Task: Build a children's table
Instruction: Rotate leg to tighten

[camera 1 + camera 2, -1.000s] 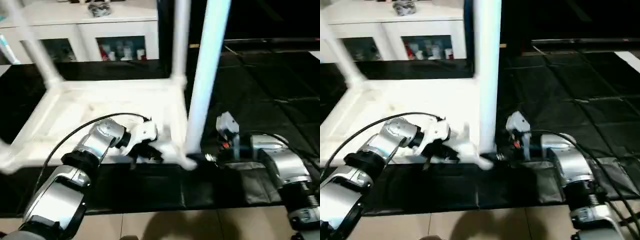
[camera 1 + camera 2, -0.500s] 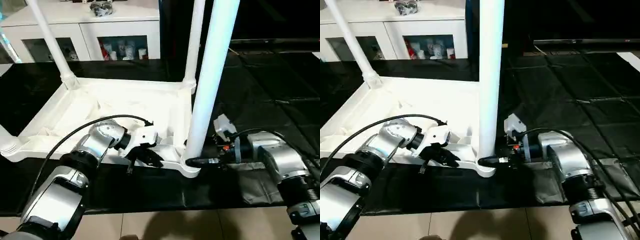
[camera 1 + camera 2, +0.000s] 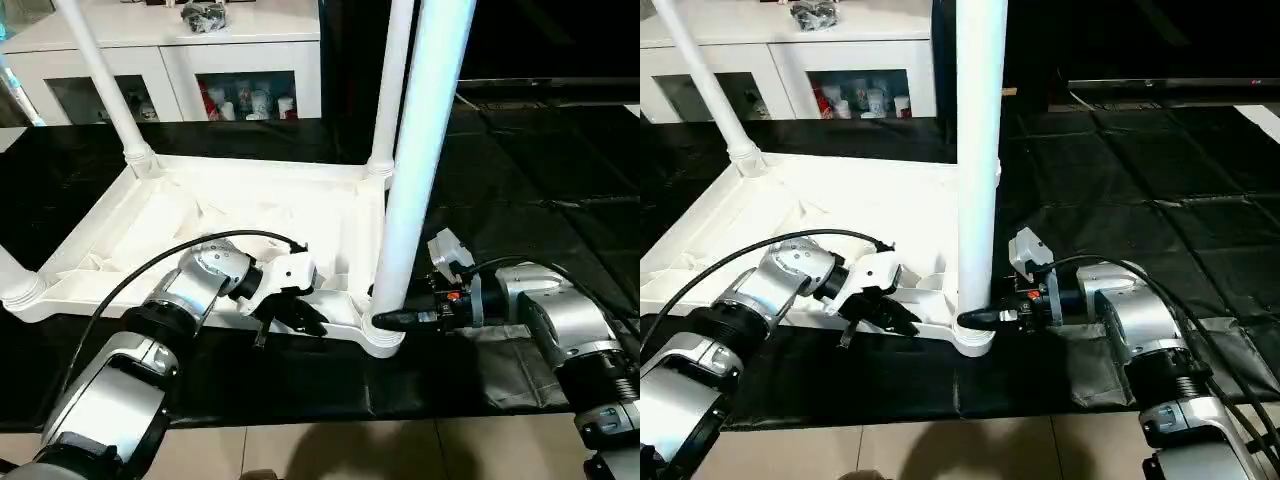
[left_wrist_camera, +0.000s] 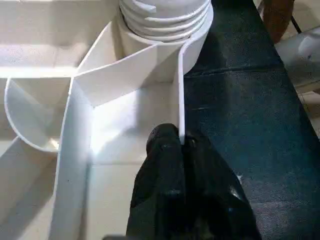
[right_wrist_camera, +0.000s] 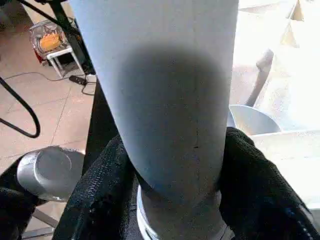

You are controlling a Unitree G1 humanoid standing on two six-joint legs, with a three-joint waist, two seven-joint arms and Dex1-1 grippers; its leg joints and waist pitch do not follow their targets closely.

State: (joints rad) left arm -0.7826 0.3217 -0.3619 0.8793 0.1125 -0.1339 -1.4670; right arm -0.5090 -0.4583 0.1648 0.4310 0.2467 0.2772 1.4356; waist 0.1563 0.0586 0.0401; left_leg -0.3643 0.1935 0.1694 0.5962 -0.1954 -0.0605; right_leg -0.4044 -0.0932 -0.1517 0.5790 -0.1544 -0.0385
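Note:
The children's table lies upside down on a black mat, its ribbed white top point(image 3: 200, 215) facing up. Legs stand in the corner sockets: two far ones point(image 3: 100, 75) point(image 3: 390, 80), one at the near left point(image 3: 8, 265) and a thick near right leg point(image 3: 420, 150). My left gripper point(image 3: 300, 315) is shut on the top's thin near rim point(image 4: 181, 90), just short of that leg's threaded base point(image 4: 165, 15). My right gripper point(image 3: 975, 320) reaches in from the right. Its black fingers point(image 5: 250, 180) press both sides of the near right leg point(image 5: 165, 75) just above the socket.
A white cabinet point(image 3: 200, 60) with glass doors stands behind the table. The black mat point(image 3: 520, 170) stretches to the right, and tiled floor point(image 3: 330, 450) runs along the near edge. Cables and a small stand point(image 5: 50, 42) lie on the floor past the leg.
The table has shifted and steadied. My right gripper has moved in to the base of the near right leg and its fingers have closed around it. The left gripper keeps its hold on the rim.

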